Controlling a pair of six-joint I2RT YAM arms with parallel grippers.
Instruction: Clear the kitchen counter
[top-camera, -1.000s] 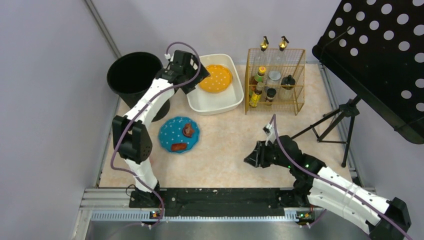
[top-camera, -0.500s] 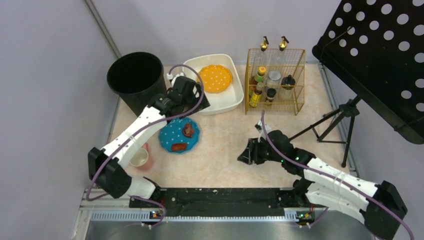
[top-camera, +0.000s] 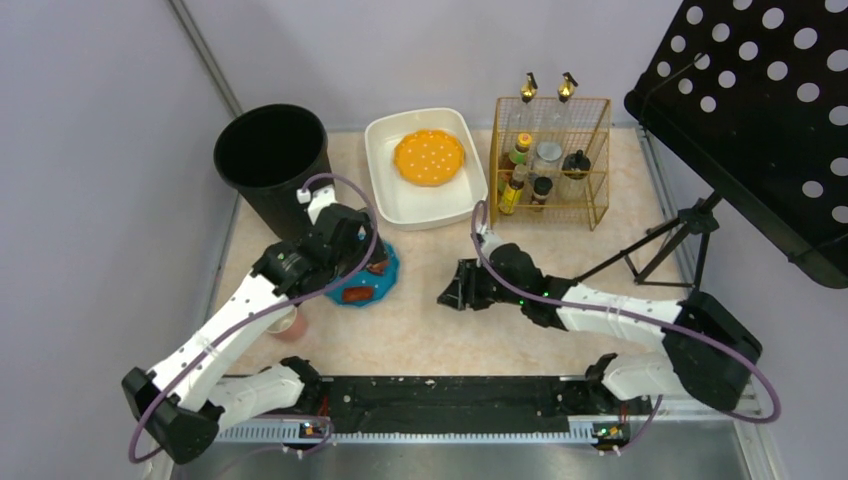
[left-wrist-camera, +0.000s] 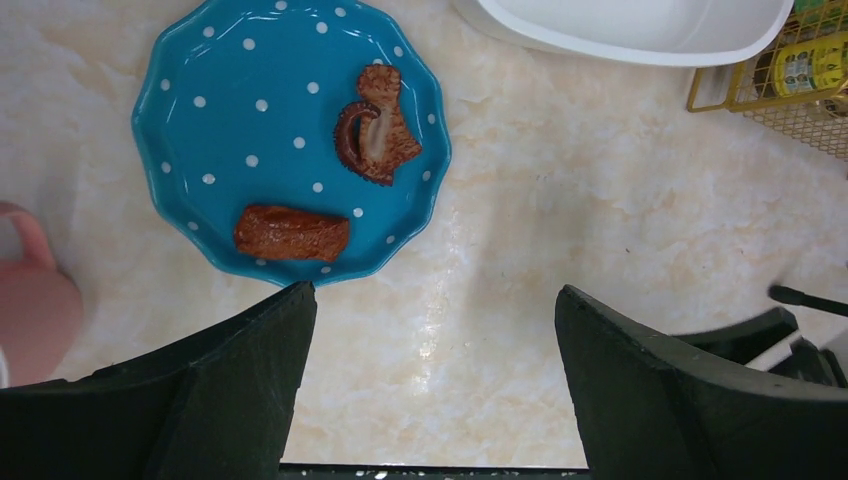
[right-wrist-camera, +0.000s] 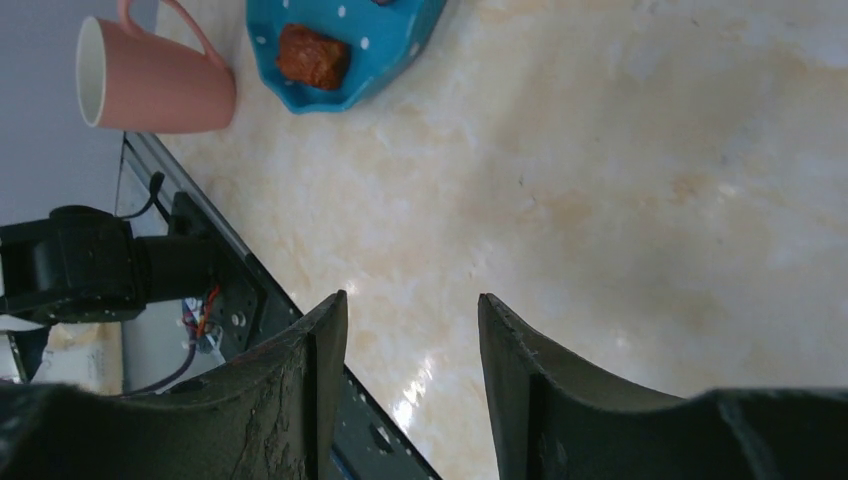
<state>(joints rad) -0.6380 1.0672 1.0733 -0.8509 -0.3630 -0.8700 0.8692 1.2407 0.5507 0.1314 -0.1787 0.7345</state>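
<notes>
1. Left hand (left-wrist-camera: 432, 300) hovers spread wide, empty; the blue plate (left-wrist-camera: 200, 130) sits on the counter (top-camera: 440, 340) just beyond its fingertips.
2. Right hand (right-wrist-camera: 412, 300), part-spread and empty, stands off to the plate's right; left arm nearer.

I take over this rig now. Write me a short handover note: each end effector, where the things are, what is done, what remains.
Left end effector: open, empty, over the kitchen counter at the edge of the blue plate.
Right end effector: open, empty, over bare counter.
Things: the blue plate holds two food pieces; the pink mug stands beside it.
Done: the orange plate lies in the white basin.
Left: blue plate, food and mug are on the counter.
</notes>
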